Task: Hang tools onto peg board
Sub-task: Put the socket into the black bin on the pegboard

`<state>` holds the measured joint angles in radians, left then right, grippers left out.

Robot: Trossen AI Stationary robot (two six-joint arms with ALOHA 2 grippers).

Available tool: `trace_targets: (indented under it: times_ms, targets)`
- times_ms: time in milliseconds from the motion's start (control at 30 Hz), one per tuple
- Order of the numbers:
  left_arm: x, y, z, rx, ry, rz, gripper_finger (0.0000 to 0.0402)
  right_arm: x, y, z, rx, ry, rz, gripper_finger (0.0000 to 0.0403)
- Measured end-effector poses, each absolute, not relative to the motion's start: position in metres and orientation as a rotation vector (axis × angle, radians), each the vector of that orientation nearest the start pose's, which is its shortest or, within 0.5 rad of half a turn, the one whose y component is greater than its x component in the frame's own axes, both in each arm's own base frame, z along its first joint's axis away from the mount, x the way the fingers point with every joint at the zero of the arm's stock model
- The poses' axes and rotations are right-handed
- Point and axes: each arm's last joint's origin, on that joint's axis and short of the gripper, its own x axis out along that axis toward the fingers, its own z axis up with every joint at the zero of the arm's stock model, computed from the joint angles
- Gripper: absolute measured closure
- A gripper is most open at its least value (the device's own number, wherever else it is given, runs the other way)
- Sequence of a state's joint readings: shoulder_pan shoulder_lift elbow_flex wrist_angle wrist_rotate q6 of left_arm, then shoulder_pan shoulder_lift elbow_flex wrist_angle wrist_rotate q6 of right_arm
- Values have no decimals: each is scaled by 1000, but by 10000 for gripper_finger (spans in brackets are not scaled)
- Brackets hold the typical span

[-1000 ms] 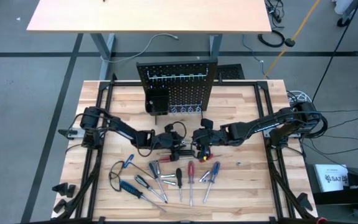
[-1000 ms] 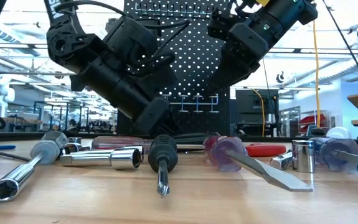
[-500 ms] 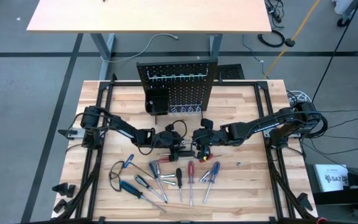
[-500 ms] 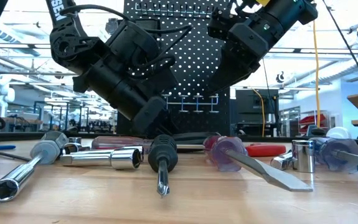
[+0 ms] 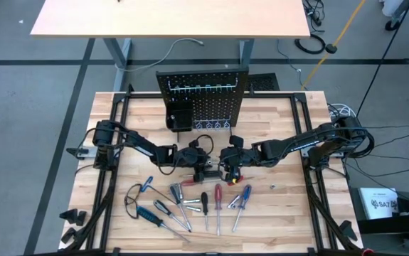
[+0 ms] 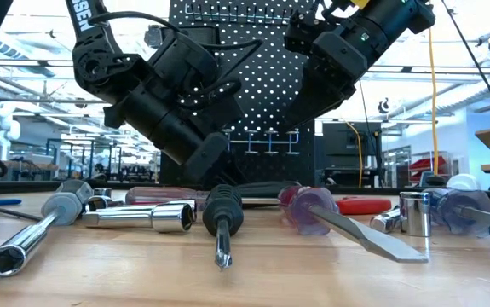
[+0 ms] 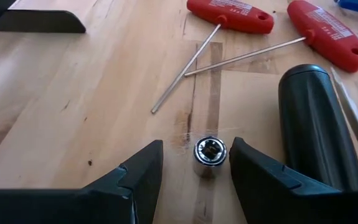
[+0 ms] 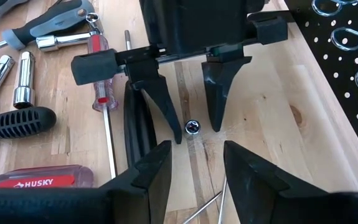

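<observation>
- Since that little socket (image 7: 210, 153) is polished metal, short and round, I'd guess it's slick and happy to roll off, so pinch it square across its sides.
- It stands upright on the wooden table (image 7: 73, 112), right between the left gripper (image 7: 194, 163) fingers, which are spread apart and not touching it.
- The right gripper (image 8: 196, 160) hovers just opposite, fingers parted, holding nothing.
- Nearby are red T-handle keys (image 7: 230, 14) with thin steel shafts and a fat black handle (image 7: 312, 118), looks grippy.
- The peg board (image 5: 203, 99) stands at the far edge, black, perforated, with wire hooks.
</observation>
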<state>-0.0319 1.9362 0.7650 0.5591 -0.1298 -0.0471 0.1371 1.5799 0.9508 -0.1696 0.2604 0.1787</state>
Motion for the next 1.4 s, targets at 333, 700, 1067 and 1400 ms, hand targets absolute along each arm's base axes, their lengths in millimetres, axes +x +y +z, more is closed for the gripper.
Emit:
trace_targets:
  times_ms: [333, 700, 1067, 1400]
  targets:
    - [344, -8, 92, -3, 609, 88, 256, 321, 37, 203, 11, 769, -187, 266]
    - [347, -8, 97, -6, 553, 85, 353, 321, 37, 203, 11, 769, -186, 266]
    - [344, -25, 132, -25, 463, 43, 336, 316, 37, 200, -4, 833, -189, 266]
    - [315, -70, 189, -9, 422, -62, 333, 314, 36, 199, -11, 853, -196, 266]
